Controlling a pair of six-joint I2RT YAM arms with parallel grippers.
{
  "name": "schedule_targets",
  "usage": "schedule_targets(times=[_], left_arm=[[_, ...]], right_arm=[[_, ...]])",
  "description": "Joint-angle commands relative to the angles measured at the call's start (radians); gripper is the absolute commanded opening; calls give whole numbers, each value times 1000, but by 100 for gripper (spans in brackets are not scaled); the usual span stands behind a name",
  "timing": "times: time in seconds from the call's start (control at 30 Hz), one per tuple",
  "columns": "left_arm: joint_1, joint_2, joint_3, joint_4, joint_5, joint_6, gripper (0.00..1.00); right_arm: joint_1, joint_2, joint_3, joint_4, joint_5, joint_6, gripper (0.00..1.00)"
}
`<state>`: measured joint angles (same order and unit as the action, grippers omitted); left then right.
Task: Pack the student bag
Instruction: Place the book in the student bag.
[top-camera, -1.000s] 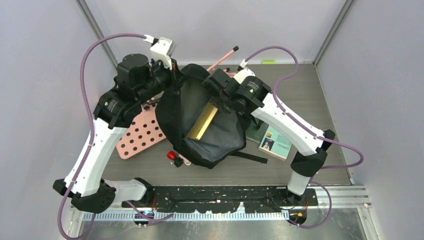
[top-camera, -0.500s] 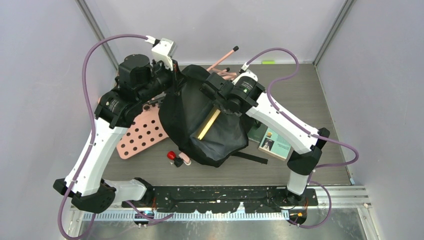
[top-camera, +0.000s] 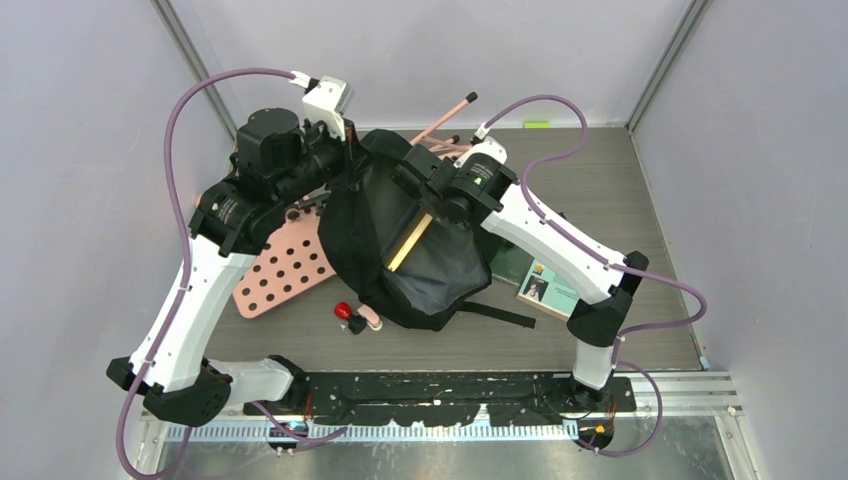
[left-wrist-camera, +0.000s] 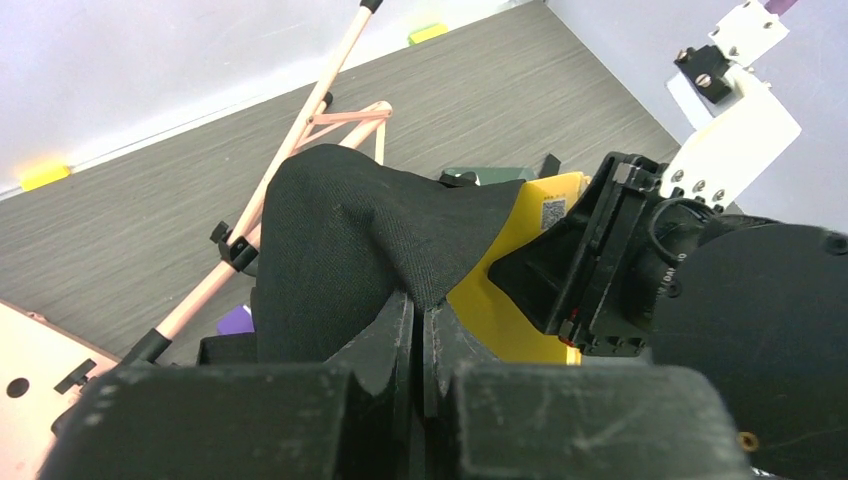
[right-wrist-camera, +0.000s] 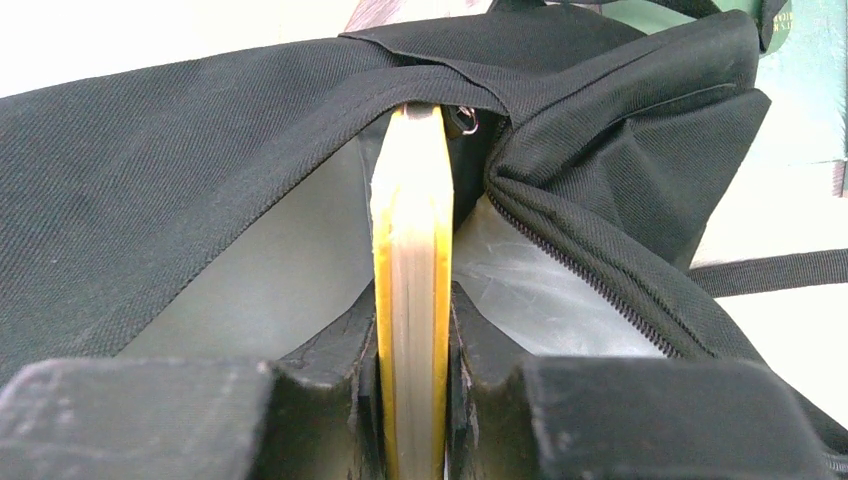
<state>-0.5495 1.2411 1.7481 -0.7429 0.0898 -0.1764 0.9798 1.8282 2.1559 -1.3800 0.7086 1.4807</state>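
The left gripper (left-wrist-camera: 418, 320) pinches the student bag (top-camera: 400, 270) rim tightly while the right gripper (right-wrist-camera: 412, 330) clamps a yellow book (right-wrist-camera: 410, 200), which may snag the zipper (right-wrist-camera: 565, 255).

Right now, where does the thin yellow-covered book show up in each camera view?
Top external: the thin yellow-covered book slants at picture centre, inside the open black fabric backpack.
Left wrist: right of centre, behind a fold of backpack cloth.
Right wrist: dead centre, edge-on, clamped in the right gripper at the backpack's mouth.
Shared landmark: the backpack.
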Motion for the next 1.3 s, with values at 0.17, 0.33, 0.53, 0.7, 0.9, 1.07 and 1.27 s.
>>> schedule_targets(times=[0.17, 0.33, 0.53, 0.7, 0.9, 1.07, 1.27], left_arm=[[2, -46, 11, 133, 13, -7, 0], [2, -49, 9, 133, 11, -8, 0], [2, -53, 8, 133, 10, -6, 0], [2, -58, 11, 132, 2, -1, 0], [2, -63, 19, 128, -6, 6, 0], [2, -62, 15, 131, -3, 3, 0], [2, -61, 19, 128, 4, -2, 0]], right_arm=[[-9, 11, 2, 170, 92, 44, 0], [-9, -39, -44, 262, 91, 64, 1], [-9, -36, -40, 222, 146, 47, 0], [-9, -27, -56, 99, 155, 59, 0], [-9, -13, -35, -83, 196, 71, 0], [-10, 37, 29, -186, 219, 53, 0], [-9, 75, 69, -105, 211, -42, 42]])
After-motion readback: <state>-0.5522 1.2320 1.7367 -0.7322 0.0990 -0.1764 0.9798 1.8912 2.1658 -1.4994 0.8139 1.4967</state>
